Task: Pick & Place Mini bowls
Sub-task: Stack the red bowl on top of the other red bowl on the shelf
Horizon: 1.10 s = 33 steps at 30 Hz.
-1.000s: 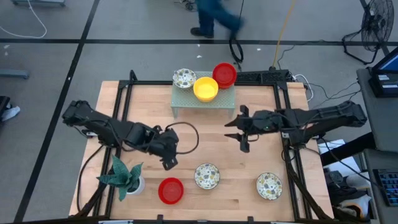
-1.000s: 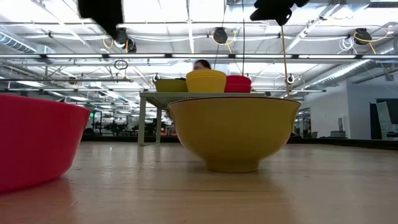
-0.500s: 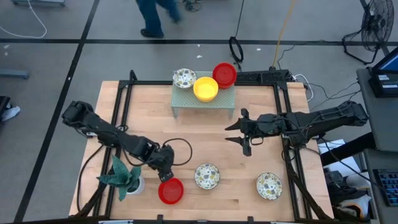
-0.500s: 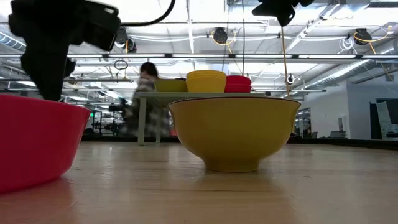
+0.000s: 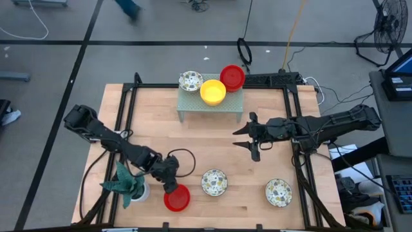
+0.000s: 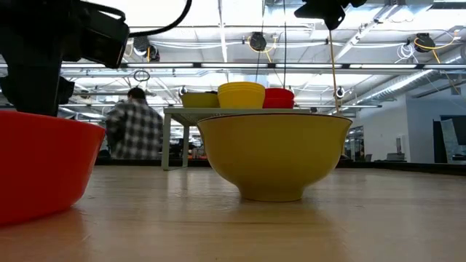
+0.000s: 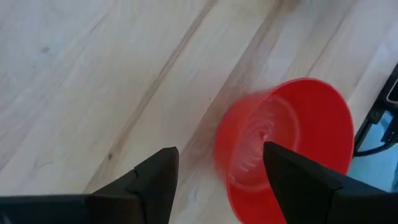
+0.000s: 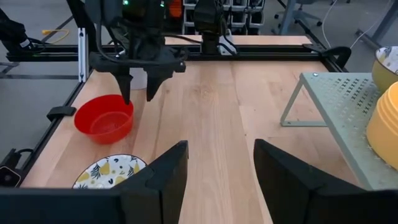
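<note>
Left hand [image 5: 170, 185], fingers spread and empty, poised over the near rim of the red mini bowl [image 5: 177, 198] on the desk [image 5: 212, 148]; the rim lies between its fingers, the bowl's centre just beyond them. Right hand [image 5: 248, 136], likewise spread and empty, hangs well apart, so the left arm is nearer.

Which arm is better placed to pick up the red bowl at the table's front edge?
Left. Its tool hangs open right at the red bowl, one finger over the rim. The right tool waits open, well apart, over bare table near the rack.
</note>
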Each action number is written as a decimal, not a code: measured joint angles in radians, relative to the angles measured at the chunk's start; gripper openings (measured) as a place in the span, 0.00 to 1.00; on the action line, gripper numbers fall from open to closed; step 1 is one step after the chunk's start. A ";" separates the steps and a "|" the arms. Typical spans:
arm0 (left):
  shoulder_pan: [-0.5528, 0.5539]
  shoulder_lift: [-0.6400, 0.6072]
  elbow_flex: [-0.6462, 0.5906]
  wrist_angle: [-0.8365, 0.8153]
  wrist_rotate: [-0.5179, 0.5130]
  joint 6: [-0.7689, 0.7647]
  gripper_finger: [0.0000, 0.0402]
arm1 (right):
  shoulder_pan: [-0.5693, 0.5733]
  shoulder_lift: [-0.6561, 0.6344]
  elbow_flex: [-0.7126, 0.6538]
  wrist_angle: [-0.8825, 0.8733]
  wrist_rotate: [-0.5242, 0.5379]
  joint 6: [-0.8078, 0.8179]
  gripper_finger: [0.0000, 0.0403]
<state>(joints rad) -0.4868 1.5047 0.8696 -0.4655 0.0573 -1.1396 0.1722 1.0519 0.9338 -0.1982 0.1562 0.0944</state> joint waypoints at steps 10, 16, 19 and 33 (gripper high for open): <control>-0.020 0.063 0.000 0.005 -0.029 -0.019 0.60 | 0.000 0.000 0.000 -0.001 0.000 0.022 0.42; -0.020 0.113 0.000 0.007 0.020 0.006 0.60 | 0.000 0.000 0.000 -0.001 0.000 0.025 0.42; -0.013 0.113 0.000 0.007 0.019 0.016 0.59 | 0.000 0.000 0.000 -0.001 0.000 0.025 0.42; 0.145 0.105 0.001 0.005 -0.032 0.242 0.03 | 0.000 0.000 0.000 -0.001 0.000 0.025 0.42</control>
<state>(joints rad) -0.3416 1.6094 0.8705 -0.4601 0.0257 -0.8976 0.1719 1.0519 0.9340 -0.1987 0.1562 0.1194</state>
